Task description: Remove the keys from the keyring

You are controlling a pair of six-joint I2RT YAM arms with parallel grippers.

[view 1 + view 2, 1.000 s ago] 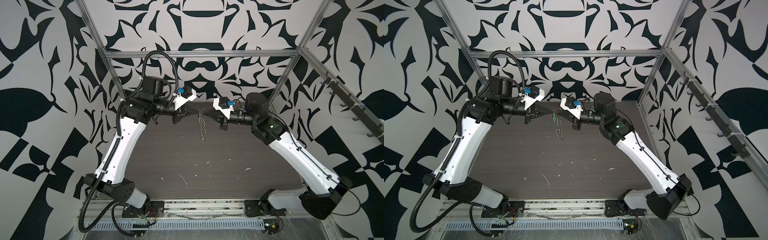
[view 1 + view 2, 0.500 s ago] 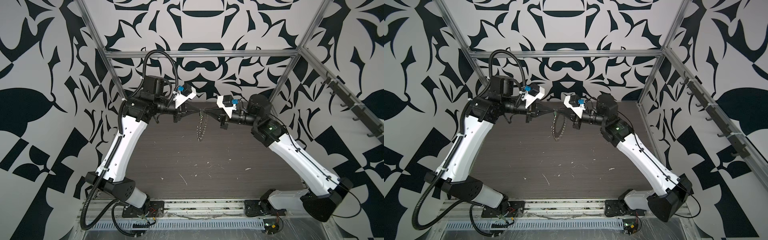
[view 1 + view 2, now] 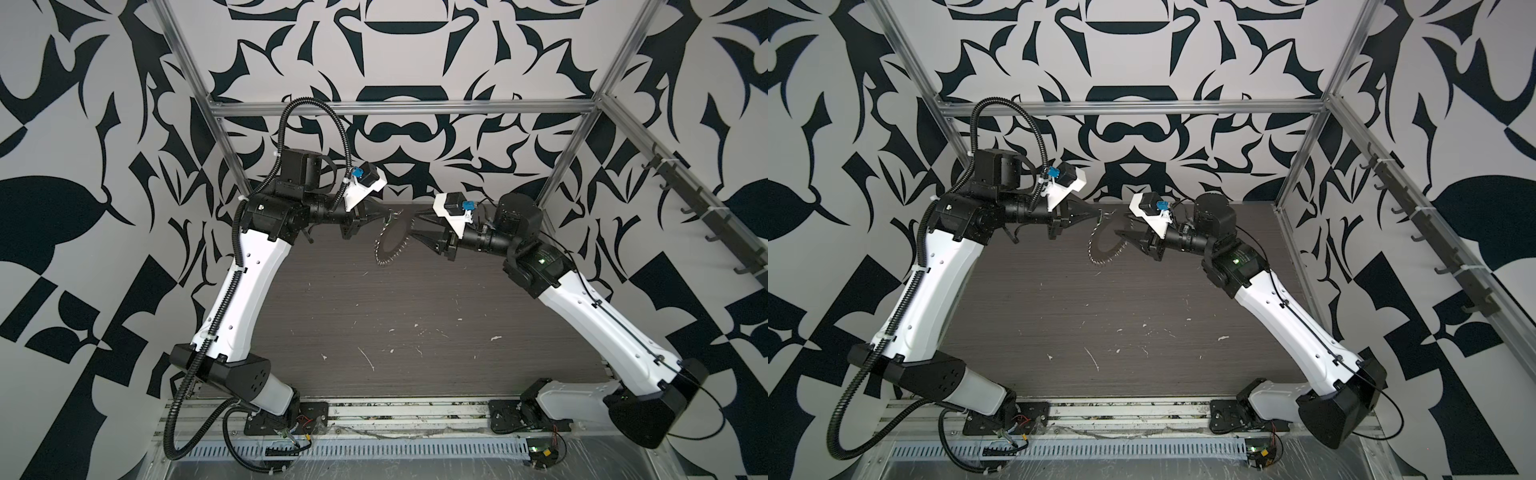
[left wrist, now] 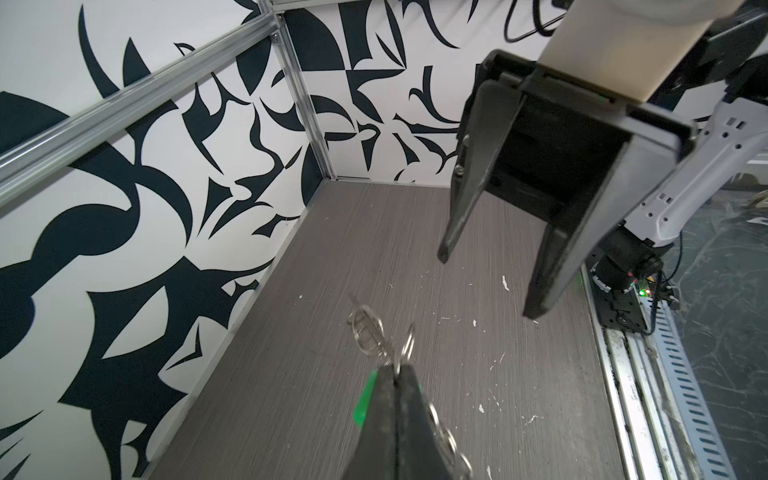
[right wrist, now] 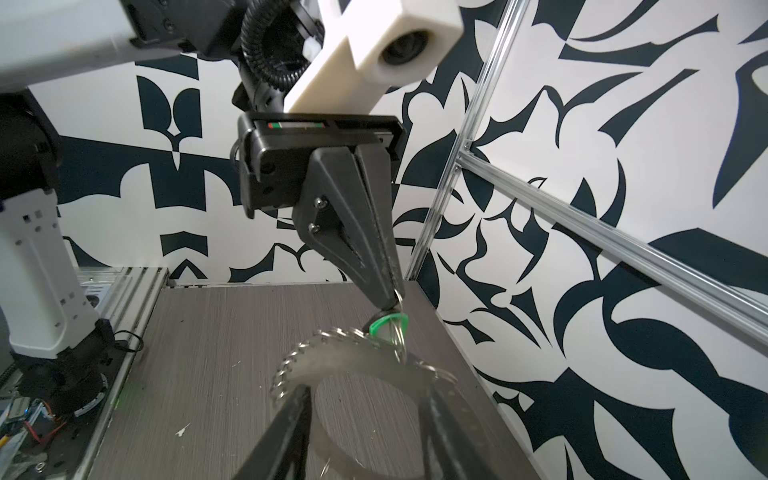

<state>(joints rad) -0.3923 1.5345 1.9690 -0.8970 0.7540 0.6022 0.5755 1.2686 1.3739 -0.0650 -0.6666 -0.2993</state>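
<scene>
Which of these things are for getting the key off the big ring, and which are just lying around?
For the job:
- keyring, hanging in the air
- key with green tag, hanging from the left tool
- right tool, open near the ring

Just lying about:
- white scraps on the table
- rack of hooks on the side wall

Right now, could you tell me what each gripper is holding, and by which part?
The left gripper pinches thin metal just above the green tag, with the keyring dangling from it. The right gripper, jaws open, holds nothing.
</scene>
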